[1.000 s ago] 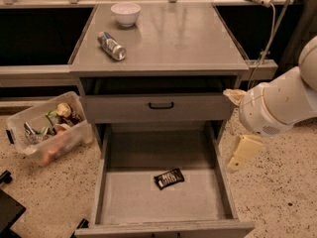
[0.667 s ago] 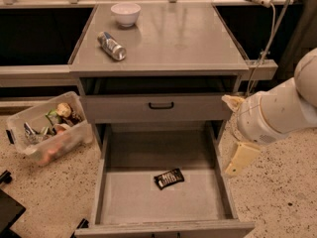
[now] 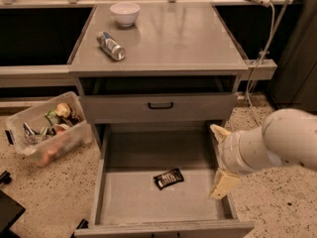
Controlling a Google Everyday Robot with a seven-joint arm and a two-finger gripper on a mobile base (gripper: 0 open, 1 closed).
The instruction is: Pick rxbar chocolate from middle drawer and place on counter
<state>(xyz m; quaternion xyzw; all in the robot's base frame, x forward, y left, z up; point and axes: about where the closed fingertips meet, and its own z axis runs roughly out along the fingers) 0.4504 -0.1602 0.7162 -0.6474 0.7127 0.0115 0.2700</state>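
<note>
Camera view: tool (image 3: 219, 158) beside open middle drawer (image 3: 130, 203), speckled floor (image 3: 49, 192) below.

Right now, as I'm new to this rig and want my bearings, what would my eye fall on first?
The open middle drawer with a lone black rxbar on its grey floor stands out first. At its right wall hangs the open gripper, apart from the rxbar. On the counter above sit a can and a bowl.
</note>
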